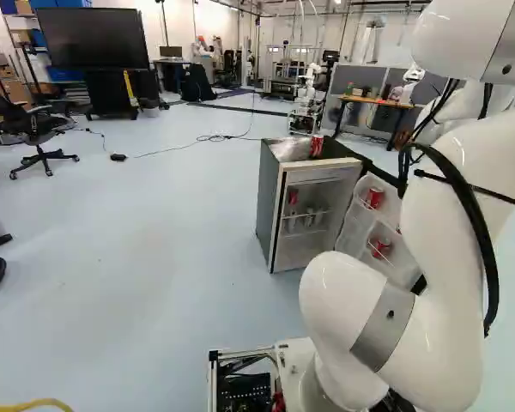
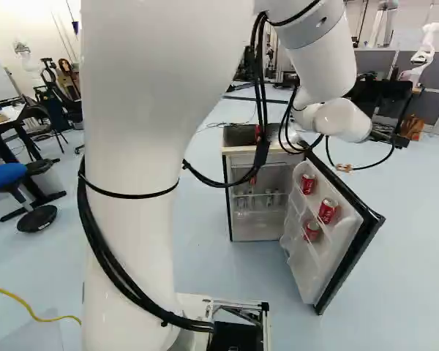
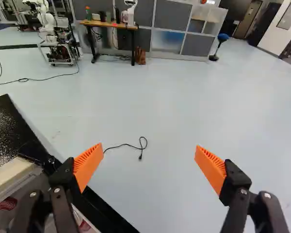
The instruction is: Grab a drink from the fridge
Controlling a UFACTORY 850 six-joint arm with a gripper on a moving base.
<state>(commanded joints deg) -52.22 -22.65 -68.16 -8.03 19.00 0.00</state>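
Open fridge front, with the door swung out beside it.
The fridge (image 1: pixel 269 202) opening gives a way in from the base's side, between the cabinet walls; the door (image 2: pixel 305 270) bars a sideways entry, its racks narrowed by cans (image 2: pixel 327 210). One of the fingers (image 3: pixel 87 167) is near the door's dark edge, while between them and ahead is free air over the floor (image 3: pixel 174 97). A can (image 1: pixel 317 146) obstructs a pass low across the fridge top.
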